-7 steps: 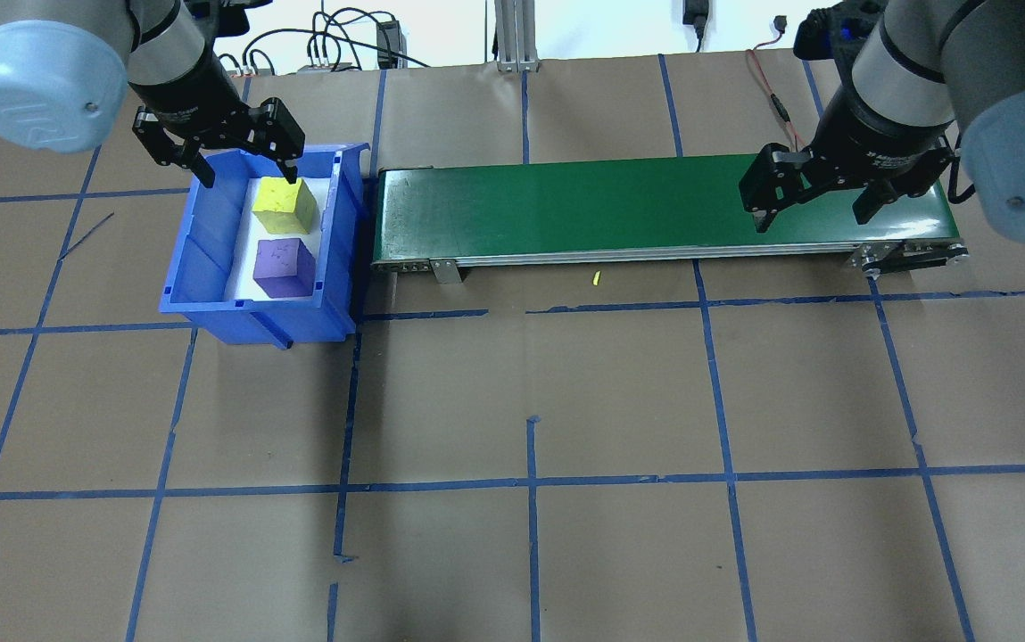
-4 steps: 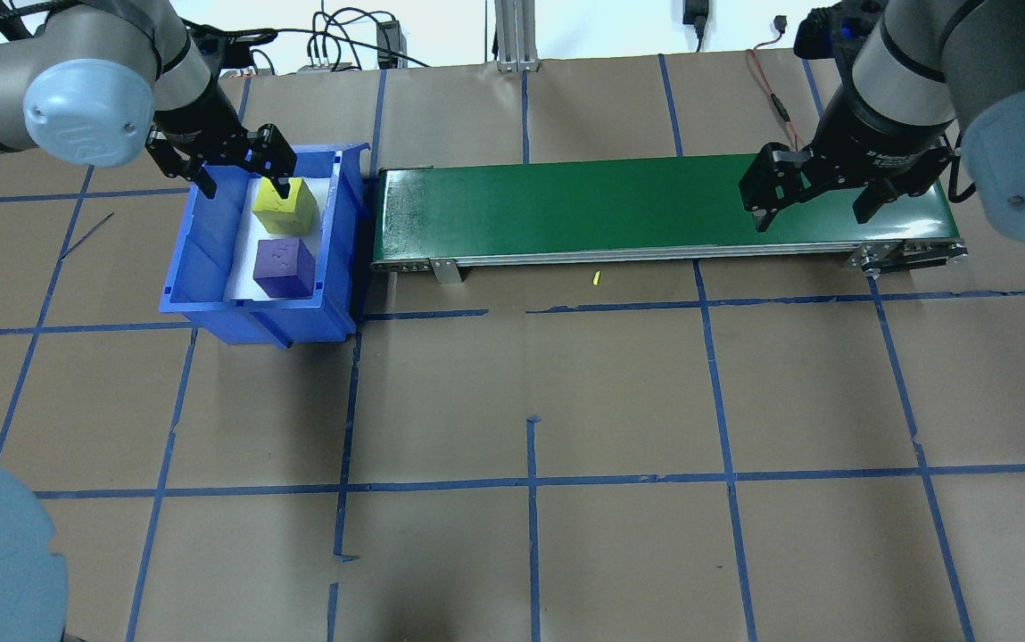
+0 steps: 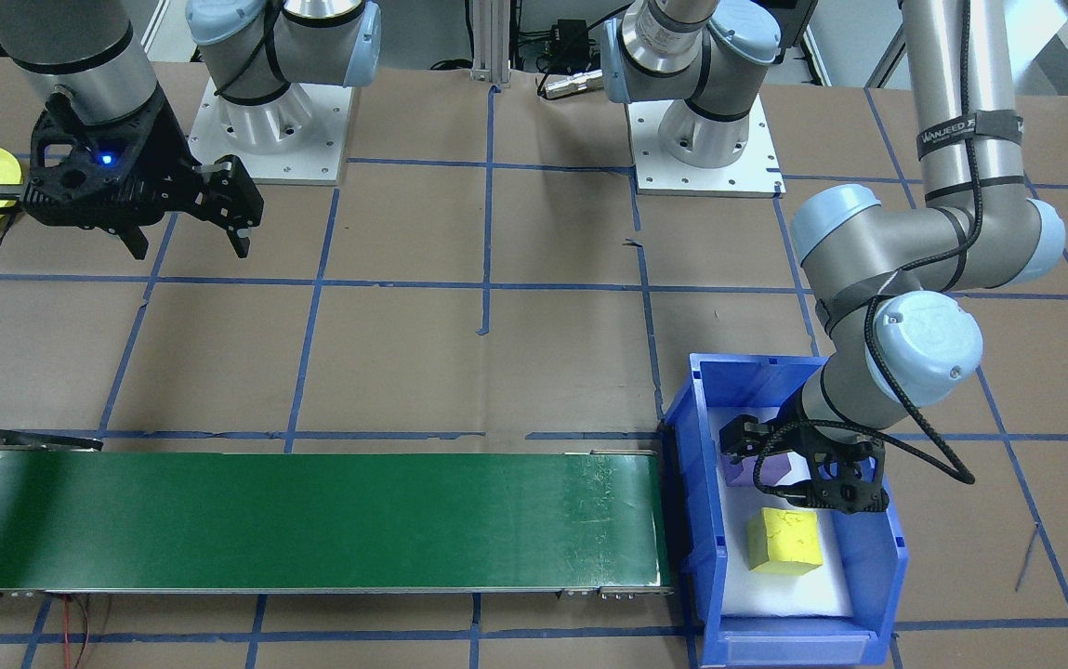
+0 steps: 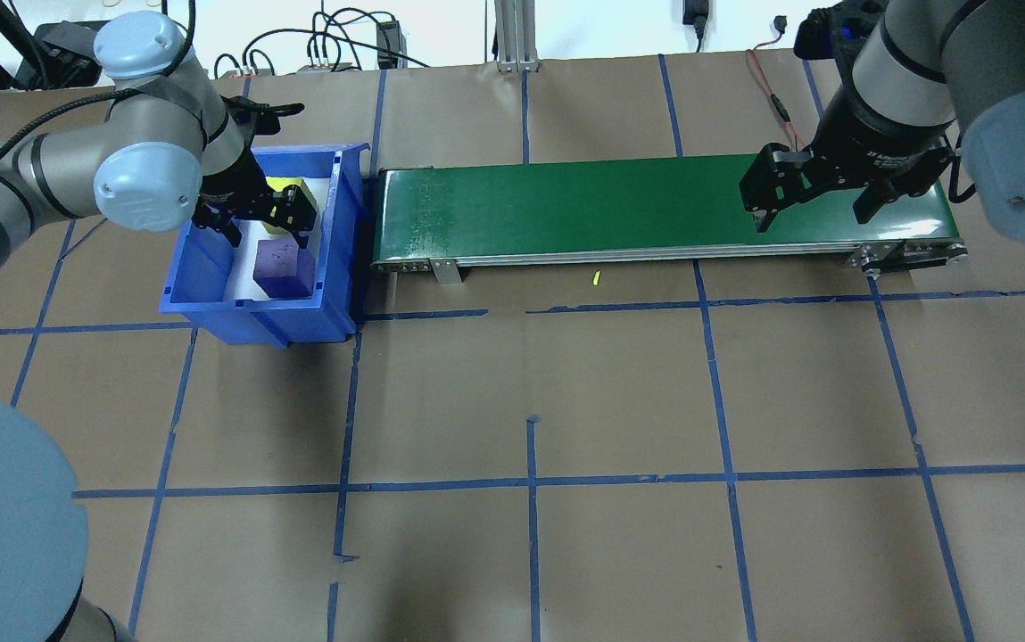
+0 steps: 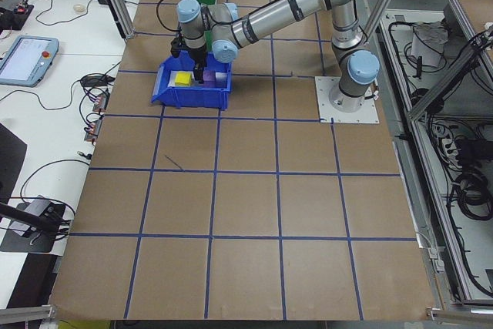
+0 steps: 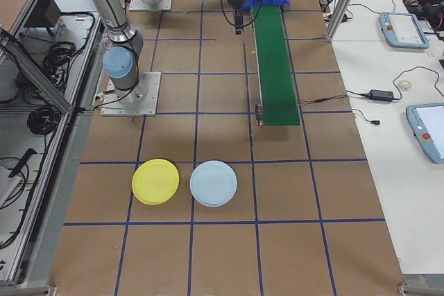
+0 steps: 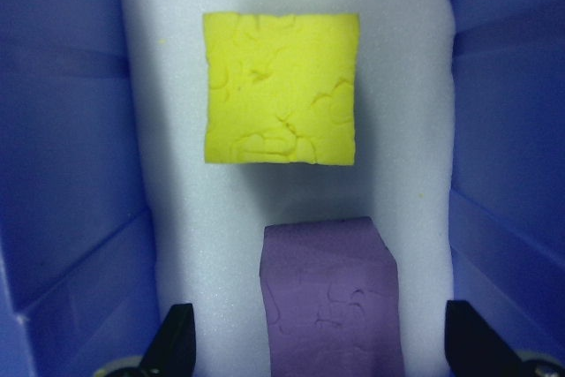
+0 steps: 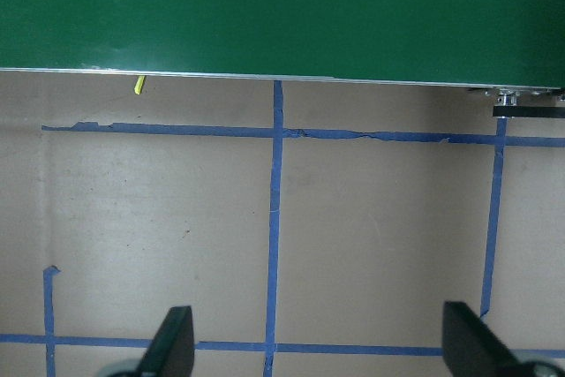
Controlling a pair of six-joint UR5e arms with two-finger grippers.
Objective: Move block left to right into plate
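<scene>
Brown-papered bench; only my right-side and front cams show 2 plates. Left tool wide open, empty, straddling the purple block.

We see matt, crinkled foam yellow block, purple block, white foam liner, glossy plastic blue bin, brown paper table cover.

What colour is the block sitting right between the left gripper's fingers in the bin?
Purple block, clearest in the left wrist view.
</scene>
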